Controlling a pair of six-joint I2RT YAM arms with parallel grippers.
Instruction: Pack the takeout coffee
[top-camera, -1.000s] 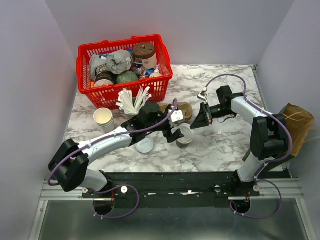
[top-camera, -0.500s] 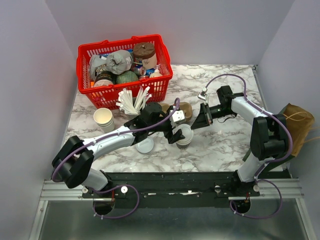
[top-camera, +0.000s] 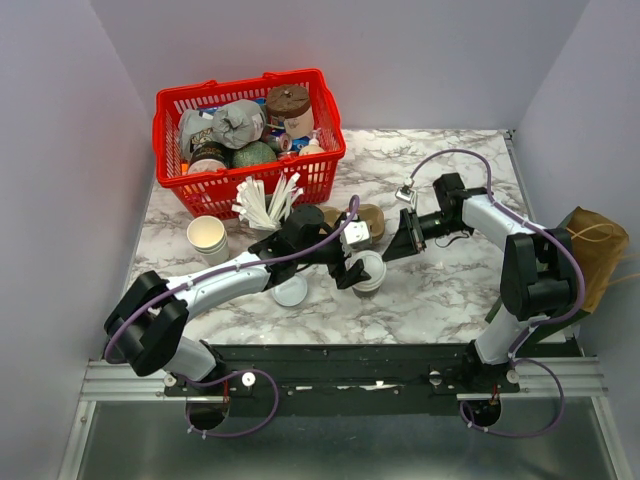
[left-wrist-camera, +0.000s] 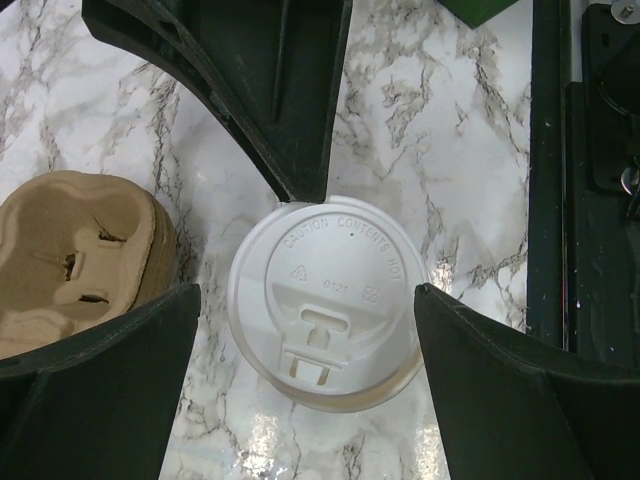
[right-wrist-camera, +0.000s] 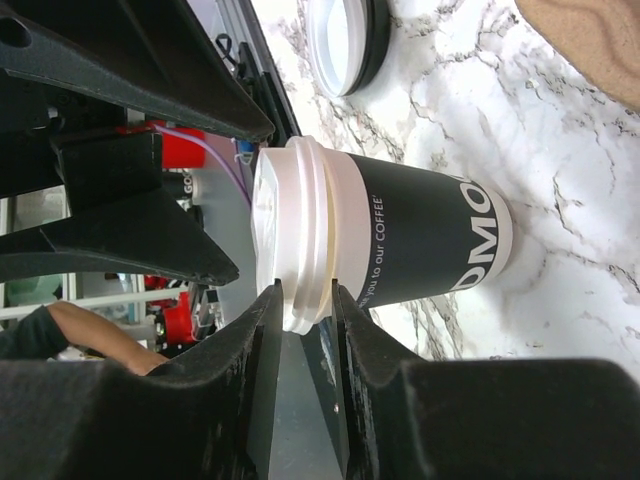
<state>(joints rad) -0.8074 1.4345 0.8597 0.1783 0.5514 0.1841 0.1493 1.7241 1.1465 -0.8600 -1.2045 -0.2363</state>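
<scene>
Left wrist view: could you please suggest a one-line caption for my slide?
Open left claw straddles the lidded takeout coffee on the marble table, cardboard cup carrier alongside.

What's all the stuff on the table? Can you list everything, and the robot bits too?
table: one, white-grey marble
basket: one, red, far left corner
groceries: several, mixed colours, inside the basket
stir sticks: a bunch, white, in front of the basket
empty cups: one stack, whitish, left of the sticks
loose lid: one, white, flat by the left arm
cup tray: brown cardboard, behind the coffee cup; number unclear
coffee cup: one, dark with white lid, upright, mid-table
paper bag: one, brown, beside the table's right edge
left arm, right arm: white and black, near edge
left end effector: black, open, fingers either side of the coffee cup
right end effector: black, fingers slightly apart at the lid's rim; grip unclear
</scene>
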